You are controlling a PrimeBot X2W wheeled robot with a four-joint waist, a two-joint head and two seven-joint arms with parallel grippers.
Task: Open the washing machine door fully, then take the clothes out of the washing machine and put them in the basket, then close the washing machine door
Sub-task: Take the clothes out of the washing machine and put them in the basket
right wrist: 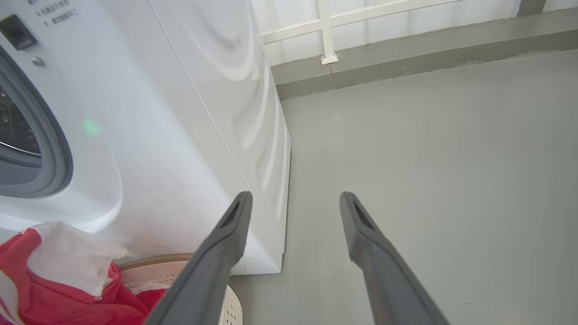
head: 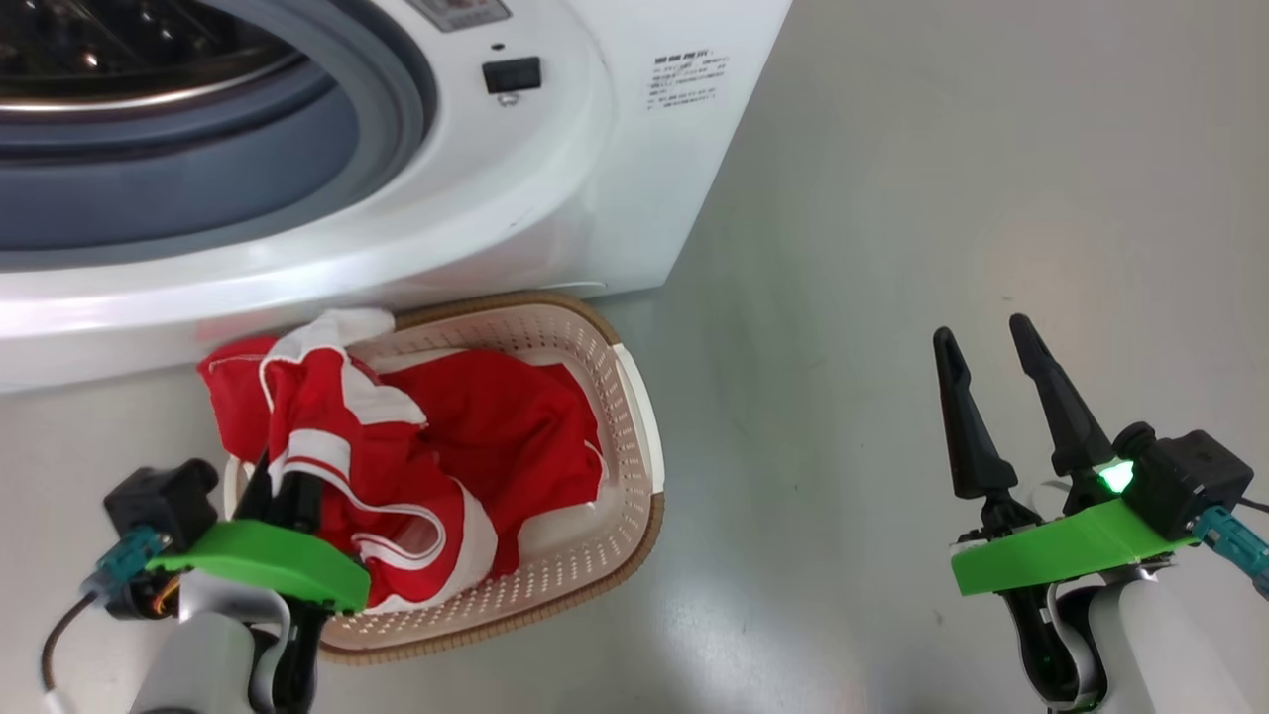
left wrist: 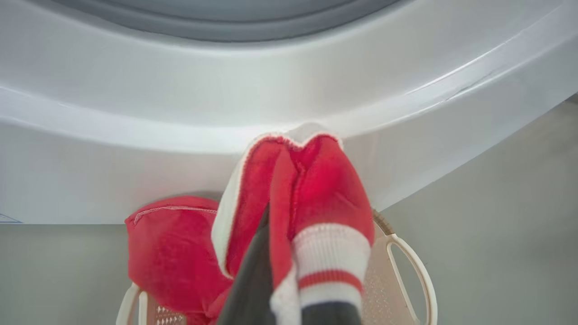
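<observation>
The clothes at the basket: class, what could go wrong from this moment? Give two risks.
1. The left gripper is shut on the clothes, with cloth folded round its fingers; on release the cloth may snag and lift back out.
2. Part of the clothes bulges past the left rim of the basket, beside the washing machine; it could slip onto the floor.

- A printed label (head: 686, 81) is sitting on the front of the washing machine (head: 595, 218), right of its opening; its lines of small dark characters are not coming out readable.
- A grey plate (head: 458, 11) with reddish marks is lying at the washing machine's top edge, too blurred to read.
- In the right wrist view, small print (right wrist: 50, 10) on the washing machine's front is showing equally unreadable.
</observation>
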